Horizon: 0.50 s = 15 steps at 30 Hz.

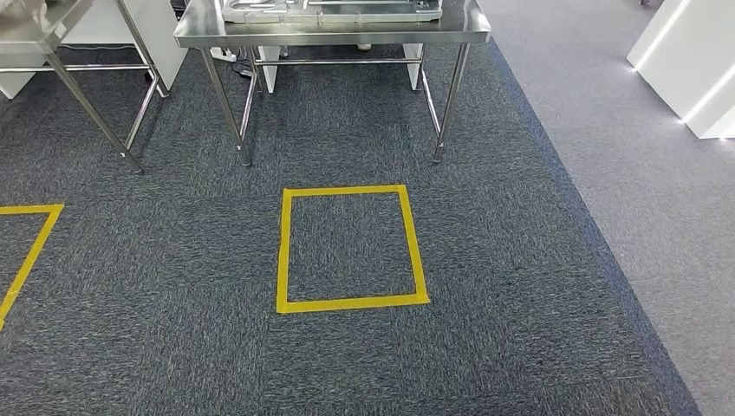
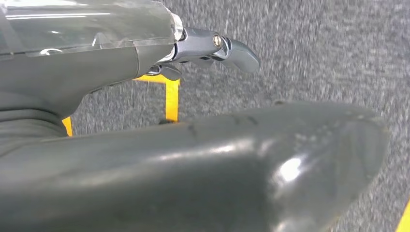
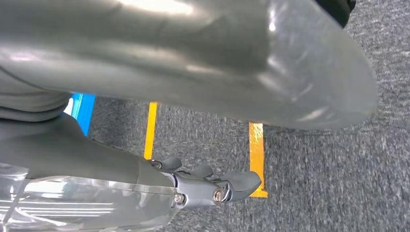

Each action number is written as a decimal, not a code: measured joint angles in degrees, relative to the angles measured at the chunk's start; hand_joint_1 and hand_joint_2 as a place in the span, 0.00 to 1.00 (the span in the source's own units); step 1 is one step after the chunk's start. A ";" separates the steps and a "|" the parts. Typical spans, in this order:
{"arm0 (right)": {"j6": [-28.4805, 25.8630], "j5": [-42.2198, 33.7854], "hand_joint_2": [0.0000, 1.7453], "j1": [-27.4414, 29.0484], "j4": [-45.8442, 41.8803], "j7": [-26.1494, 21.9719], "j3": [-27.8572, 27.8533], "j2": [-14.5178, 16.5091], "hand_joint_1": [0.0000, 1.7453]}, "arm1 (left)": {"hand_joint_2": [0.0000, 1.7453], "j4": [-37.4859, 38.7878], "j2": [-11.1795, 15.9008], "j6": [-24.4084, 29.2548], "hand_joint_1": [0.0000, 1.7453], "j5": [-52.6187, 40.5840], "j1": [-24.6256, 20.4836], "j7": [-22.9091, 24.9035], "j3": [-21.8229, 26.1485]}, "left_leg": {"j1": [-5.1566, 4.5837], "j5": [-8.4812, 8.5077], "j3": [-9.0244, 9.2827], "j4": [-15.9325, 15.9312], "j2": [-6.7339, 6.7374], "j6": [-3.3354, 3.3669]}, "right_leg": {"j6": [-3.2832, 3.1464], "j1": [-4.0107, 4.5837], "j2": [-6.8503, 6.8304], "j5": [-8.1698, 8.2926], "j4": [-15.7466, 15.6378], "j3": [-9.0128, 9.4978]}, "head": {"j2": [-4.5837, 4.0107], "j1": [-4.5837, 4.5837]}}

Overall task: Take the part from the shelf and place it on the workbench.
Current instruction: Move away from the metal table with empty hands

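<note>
Hands both hung empty, fingers loosely spread: left hand point(image 2: 212, 48), right hand point(image 3: 212, 186). Steel tabletop point(image 1: 329, 33) lay straight ahead, past the yellow floor square point(image 1: 351, 249); part unseen.

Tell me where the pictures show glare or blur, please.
Head view: sharp, with bright glare on the white panel and reflections on the steel table. Left wrist view: the thumb is close and blurred, with one highlight. Right wrist view: soft carpet, sheen on the thumb; fingers fairly sharp.
</note>
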 joint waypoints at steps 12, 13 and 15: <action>0.17 0.43 0.00 0.11 0.00 -0.01 0.00 -0.01 0.00 | 0.00 0.00 0.04 0.02 0.00 0.24 -0.03 0.00 0.01 | -0.19 -0.34 0.04 -0.08 -0.27 -0.80 | -0.23 -0.01 0.26 0.99 -0.76 -0.51 | 0.00 0.00; 0.18 0.45 0.00 0.08 0.00 0.02 0.01 -0.01 0.00 | 0.00 0.00 0.05 0.09 0.00 0.20 -0.04 0.01 0.01 | -0.17 -0.38 0.08 -0.14 -0.28 -1.10 | -0.57 0.00 0.27 1.03 -0.85 -0.54 | 0.00 0.00; 0.18 0.44 0.00 0.06 0.01 0.11 0.01 0.02 0.00 | 0.00 0.00 0.15 0.26 0.00 0.20 -0.07 0.03 0.01 | -0.04 -1.15 -0.09 0.74 -0.27 -1.67 | -1.27 -0.21 0.20 1.16 -1.26 -0.35 | 0.00 0.00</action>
